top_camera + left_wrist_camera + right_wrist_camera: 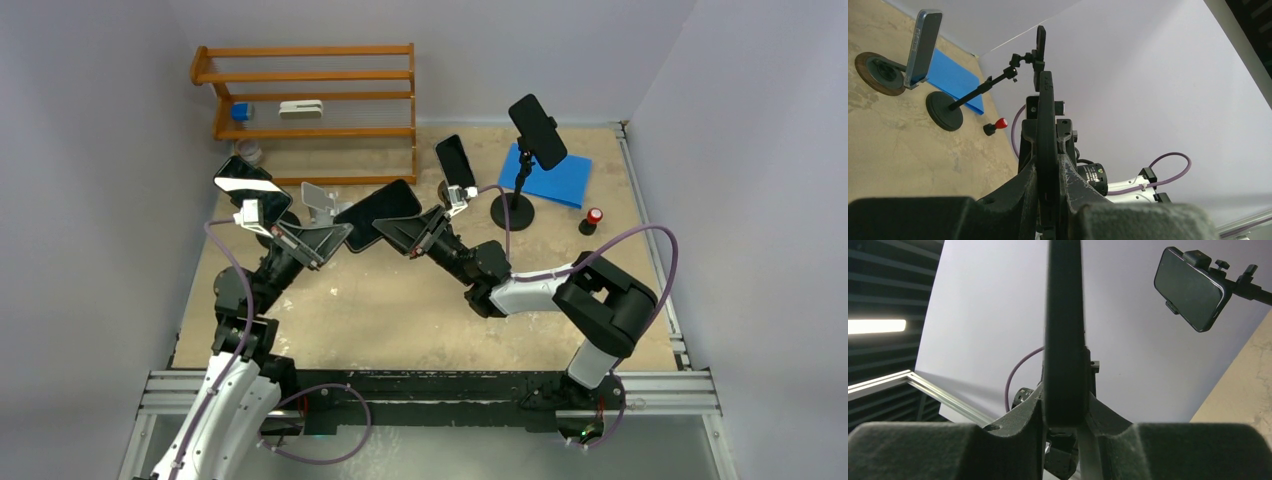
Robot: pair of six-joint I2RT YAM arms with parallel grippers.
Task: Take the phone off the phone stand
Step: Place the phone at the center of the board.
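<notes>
Fingers of left gripper (345,232) and right gripper (392,225) clench one phone (378,212) between them; the far-left corner rack (305,92) holds two small items (300,108), visible only overhead.

Lab cell, white walls (90,180), aluminium rail (665,383) (front edge)

Black phone (385,208) between left and right jaws above sandy table (420,310).

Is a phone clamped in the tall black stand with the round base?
Yes, a black phone sits gripped at the top of the tall black stand.
</notes>
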